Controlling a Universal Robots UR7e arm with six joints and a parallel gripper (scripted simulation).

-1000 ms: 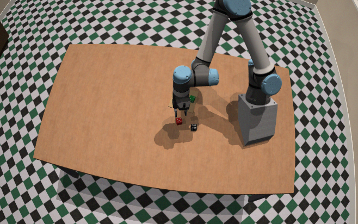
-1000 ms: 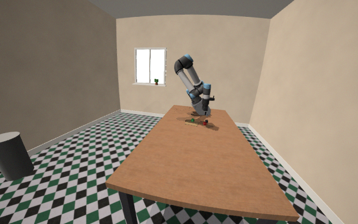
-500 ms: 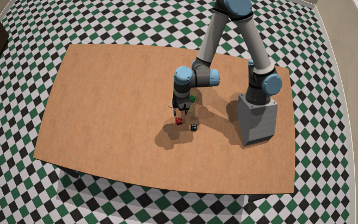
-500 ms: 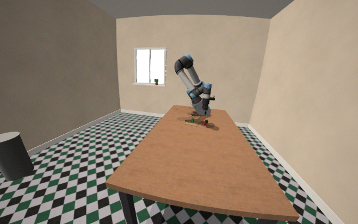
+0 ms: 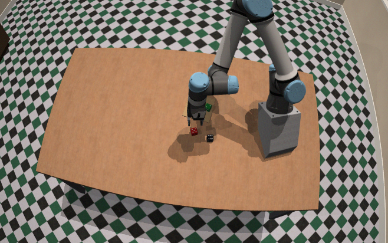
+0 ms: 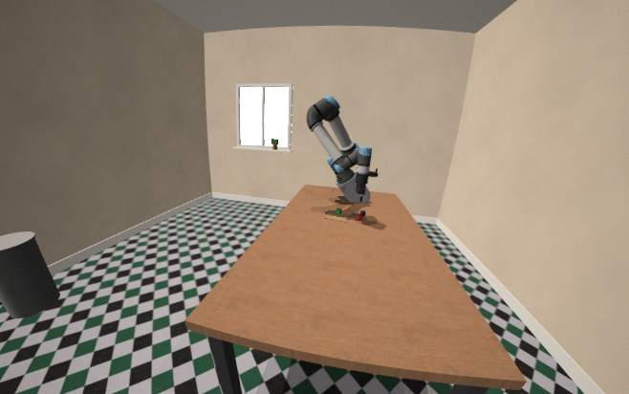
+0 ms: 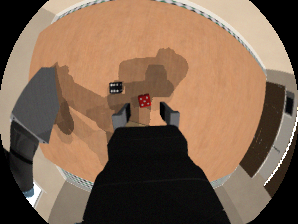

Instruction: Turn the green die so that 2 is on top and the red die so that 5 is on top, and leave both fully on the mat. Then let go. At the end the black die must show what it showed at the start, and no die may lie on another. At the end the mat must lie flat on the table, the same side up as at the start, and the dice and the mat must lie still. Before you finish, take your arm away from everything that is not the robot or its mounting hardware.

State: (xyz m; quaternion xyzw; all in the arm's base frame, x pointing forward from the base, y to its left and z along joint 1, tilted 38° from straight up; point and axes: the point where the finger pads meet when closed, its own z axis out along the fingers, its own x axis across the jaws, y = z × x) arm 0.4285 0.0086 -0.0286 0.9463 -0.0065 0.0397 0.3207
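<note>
While the claw [image 5: 195, 122] hangs wide open with nothing in it, the red die [image 5: 193, 131] sits just below on the bare surface [image 5: 118, 118], off the mat [image 5: 210, 117], toward the right half. Looks like the red-die step: next it needs to drop down and pinch it. Green die [image 5: 208, 107] is on the mat, black die [image 5: 210, 138] beside red. Arm's folded over, wrist pointing down.

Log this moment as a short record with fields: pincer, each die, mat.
pincer: open, holding nothing, above the table near the red die
red die: on the bare table, off the mat
green die: on the mat
black die: on the table, off the mat, beside the red die, apart from it
mat: tan, partly hidden under the arm
</note>
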